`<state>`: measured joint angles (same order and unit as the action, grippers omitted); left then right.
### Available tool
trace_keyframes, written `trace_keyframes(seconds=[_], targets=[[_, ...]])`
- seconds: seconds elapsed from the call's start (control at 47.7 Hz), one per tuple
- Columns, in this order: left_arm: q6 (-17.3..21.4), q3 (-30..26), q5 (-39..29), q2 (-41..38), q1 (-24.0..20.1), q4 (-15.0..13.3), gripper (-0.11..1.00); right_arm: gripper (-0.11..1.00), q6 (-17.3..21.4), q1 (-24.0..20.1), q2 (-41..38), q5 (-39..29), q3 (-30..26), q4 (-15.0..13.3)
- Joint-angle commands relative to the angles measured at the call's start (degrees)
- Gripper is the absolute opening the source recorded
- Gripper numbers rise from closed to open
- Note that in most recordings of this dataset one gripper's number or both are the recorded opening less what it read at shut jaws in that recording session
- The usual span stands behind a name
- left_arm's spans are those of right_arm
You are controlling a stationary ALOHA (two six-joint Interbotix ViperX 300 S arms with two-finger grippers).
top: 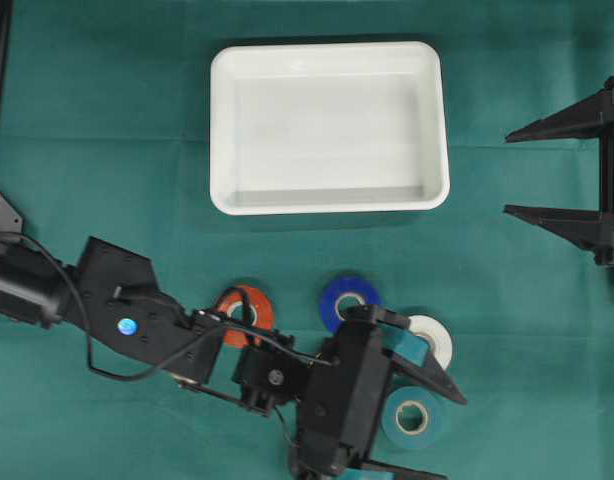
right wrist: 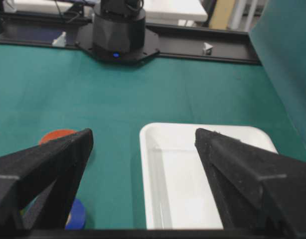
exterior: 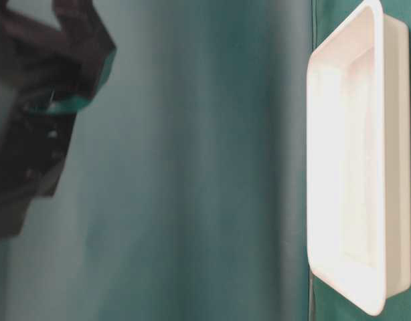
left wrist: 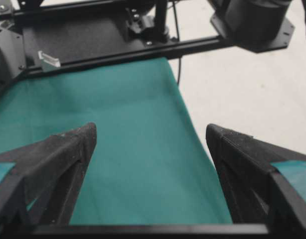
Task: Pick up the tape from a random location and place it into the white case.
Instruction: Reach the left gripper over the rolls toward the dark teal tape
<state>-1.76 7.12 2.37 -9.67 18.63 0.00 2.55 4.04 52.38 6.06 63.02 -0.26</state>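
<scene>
Teal-coloured round tape roll [top: 412, 417] lies lower centre, apparently between the wide-open, empty jaws of the left gripper [top: 417, 425]. Lower squarely, close, then carry to the shallow white rectangular plastic case [top: 329, 127] at upper centre. The right gripper [top: 517, 170] waits open, empty.

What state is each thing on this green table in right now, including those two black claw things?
Shallow white plastic case: empty.
Orange tape roll: flat on cloth, partly hidden.
Blue tape roll: flat, untouched.
White tape roll: flat.
Teal tape roll: flat.
Left tool: open, holding nothing.
Right tool: open, holding nothing.
</scene>
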Motion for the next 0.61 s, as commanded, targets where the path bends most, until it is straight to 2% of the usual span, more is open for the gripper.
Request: trace_keyframes(seconds=[0.0, 0.231, 0.587], targets=[[-0.2, -2.4, -0.4, 0.4, 0.2, -0.1, 0.99, 0.93, -0.1, 0.1, -0.3, -0.1, -1.6, -0.1], [-0.1, -4.8, -3.9, -0.8, 0.5, -0.1, 0.99, 0.93, -0.1, 0.2, -0.2, -0.9, -1.6, -0.1], [-0.4, -13.8, -22.4, -5.0, 0.7, -0.1, 0.99, 0.93, -0.1, 0.2, -0.2, -1.2, -1.8, 0.0]])
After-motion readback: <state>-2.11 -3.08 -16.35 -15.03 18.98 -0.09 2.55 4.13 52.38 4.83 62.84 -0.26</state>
